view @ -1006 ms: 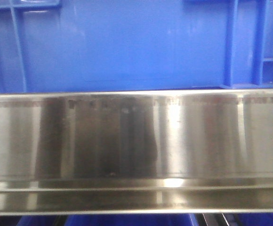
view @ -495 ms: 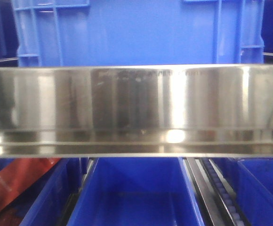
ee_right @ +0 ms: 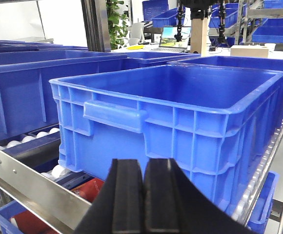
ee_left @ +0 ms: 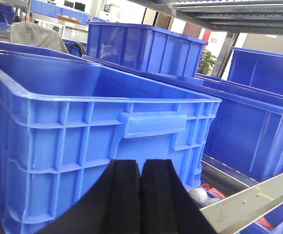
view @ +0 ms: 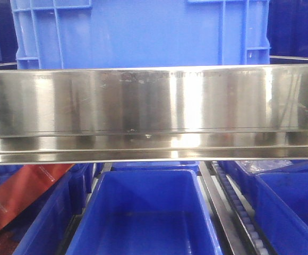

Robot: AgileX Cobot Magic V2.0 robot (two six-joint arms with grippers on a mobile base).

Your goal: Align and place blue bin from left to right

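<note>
Front view: you've got the blue bin (view: 143, 34) sitting on the upper shelf level, its end wall w/ vertical ribs filling the top of the frame, roughly centred. Right below it runs the stainless rail (view: 154, 114) across the full width. Under the rail, an open lower bin (view: 148, 212) sits centre, w/ more blue bins either side, a roller track (view: 239, 210) to its right and a red package (view: 16, 199) at lower left.

Left wrist view: your left claw (ee_left: 140, 195) has its black pads pressed together, nothing between them, so it's closed and empty. It's near the blue bin (ee_left: 97, 146) but apart from it, just below the moulded handle (ee_left: 151, 123). Other blue bins stand behind and to the right; a perforated metal rail (ee_left: 251, 202) crosses bottom right.

Right wrist view: your right claw (ee_right: 142, 197) is likewise closed on nothing, pads touching. The blue bin (ee_right: 180, 126) is ahead, handle (ee_right: 113, 116) up and left of the claw, no contact. White rollers (ee_right: 34, 136) show at left beside the shelf rail (ee_right: 29, 185).
</note>
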